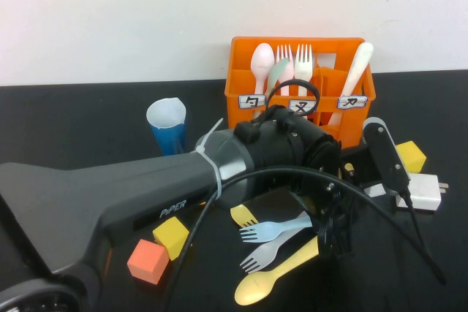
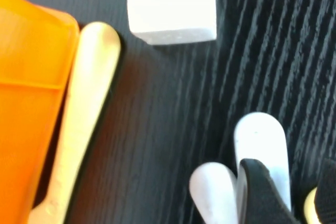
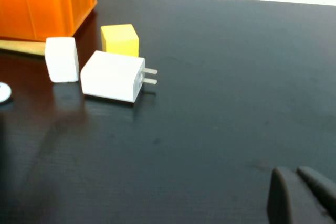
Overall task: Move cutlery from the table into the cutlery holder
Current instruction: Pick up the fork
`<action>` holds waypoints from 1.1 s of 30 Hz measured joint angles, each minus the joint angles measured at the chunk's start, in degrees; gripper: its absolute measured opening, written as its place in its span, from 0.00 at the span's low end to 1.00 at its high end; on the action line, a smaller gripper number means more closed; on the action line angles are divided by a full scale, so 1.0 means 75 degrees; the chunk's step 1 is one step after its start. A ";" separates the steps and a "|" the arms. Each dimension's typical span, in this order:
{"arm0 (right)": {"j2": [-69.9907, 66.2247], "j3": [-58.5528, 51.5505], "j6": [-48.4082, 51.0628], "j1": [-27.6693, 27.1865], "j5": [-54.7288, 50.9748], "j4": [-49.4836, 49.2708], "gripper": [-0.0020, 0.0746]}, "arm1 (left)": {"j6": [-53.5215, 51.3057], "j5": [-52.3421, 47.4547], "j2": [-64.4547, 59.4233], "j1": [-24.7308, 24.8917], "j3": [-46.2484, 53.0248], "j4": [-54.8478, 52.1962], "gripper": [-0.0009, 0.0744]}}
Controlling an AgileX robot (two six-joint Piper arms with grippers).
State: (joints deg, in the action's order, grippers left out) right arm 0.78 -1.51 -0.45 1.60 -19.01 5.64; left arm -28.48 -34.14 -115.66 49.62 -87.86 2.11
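Observation:
The orange cutlery holder (image 1: 300,85) stands at the back and holds a spoon, forks and a cream knife (image 1: 355,78). On the table in front lie a light blue fork (image 1: 272,231), a grey fork (image 1: 265,255) and a pale yellow spoon (image 1: 272,278). My left gripper (image 1: 330,242) points down at their handle ends. In the left wrist view the left gripper (image 2: 294,198) is open, one finger (image 2: 260,192) over the blue handle (image 2: 262,140), the yellow handle (image 2: 311,208) between the fingers. A cream utensil (image 2: 84,114) lies beside the holder (image 2: 26,87). My right gripper (image 3: 295,174) is shut and empty, high over bare table.
A blue cup (image 1: 167,126) stands left of the holder. Yellow cubes (image 1: 170,236) (image 1: 410,156) and an orange cube (image 1: 148,261) lie about. A white charger (image 1: 424,192) (image 3: 113,76) and a white block (image 3: 62,59) (image 2: 170,6) sit right of the holder. A yellow fork piece (image 1: 244,215) lies under the arm.

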 joint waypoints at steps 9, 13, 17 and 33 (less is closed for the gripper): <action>0.0000 0.0000 0.0000 0.0000 0.0000 0.0000 0.02 | -0.0190 0.0049 -0.0224 -0.0044 0.0000 -0.0149 0.40; 0.0000 0.0000 0.0000 0.0000 0.0000 0.0000 0.02 | -0.0265 0.0081 -0.0257 -0.0044 0.0000 -0.0146 0.54; 0.0000 0.0000 0.0000 0.0000 0.0000 0.0000 0.02 | -0.0315 0.0163 -0.0272 -0.0044 0.0000 -0.0146 0.59; 0.0000 0.0000 0.0000 0.0000 0.0000 0.0000 0.02 | -0.0317 0.0090 -0.0301 -0.0173 0.0000 0.0015 0.44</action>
State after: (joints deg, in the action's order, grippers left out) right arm 0.78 -1.51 -0.45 1.60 -19.01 5.64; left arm -30.86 -33.47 -117.92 48.32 -87.86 2.23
